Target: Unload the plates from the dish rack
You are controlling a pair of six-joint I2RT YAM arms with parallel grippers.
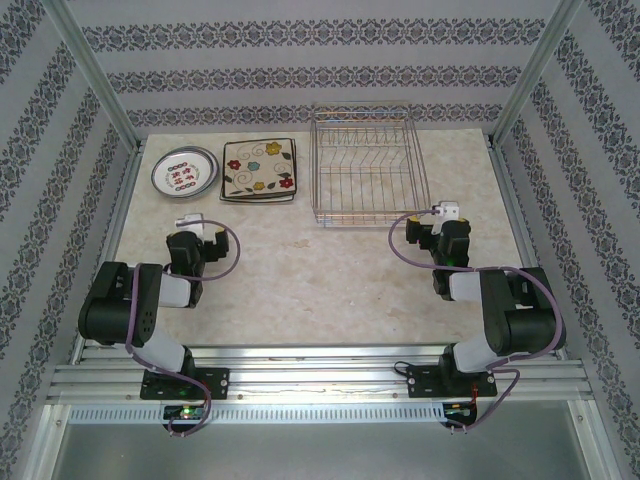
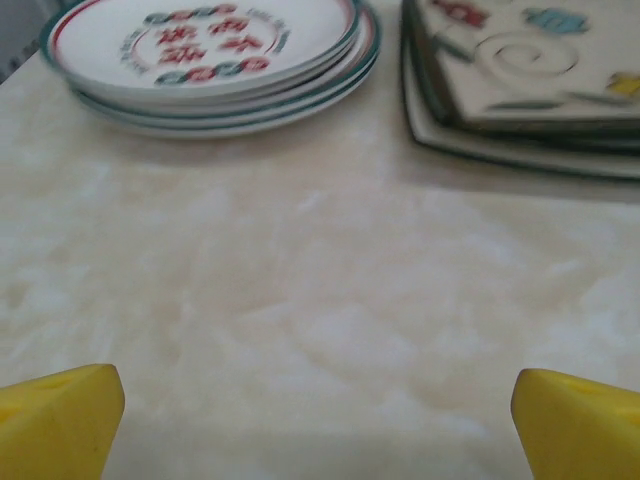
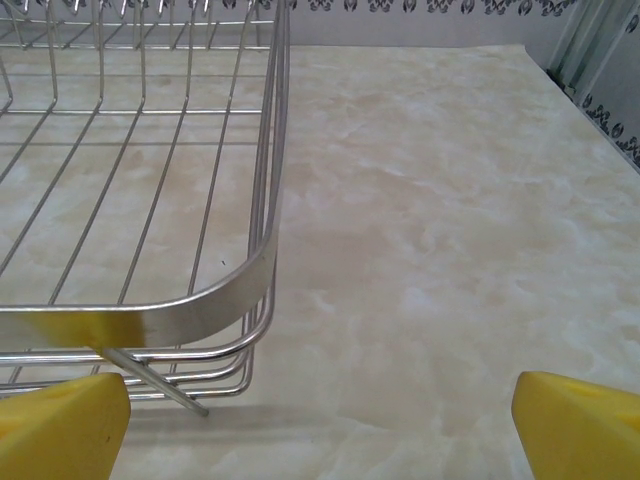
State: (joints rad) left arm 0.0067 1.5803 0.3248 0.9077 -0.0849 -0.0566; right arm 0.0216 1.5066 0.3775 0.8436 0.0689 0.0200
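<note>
The silver wire dish rack (image 1: 368,170) stands at the back right of the table with no plates in it; its near right corner (image 3: 250,270) fills the left of the right wrist view. A stack of small round white plates (image 1: 185,171) (image 2: 215,55) lies at the back left, and a stack of square cream plates (image 1: 259,169) (image 2: 525,80) lies flat beside it. My left gripper (image 1: 197,226) (image 2: 318,420) is open over bare table, short of both stacks. My right gripper (image 1: 447,214) (image 3: 320,420) is open just in front of the rack's near right corner, holding nothing.
The marble-patterned table (image 1: 320,280) is bounded by metal frame posts (image 1: 95,75) and patterned walls on three sides. Bare tabletop lies between the two arms and to the right of the rack.
</note>
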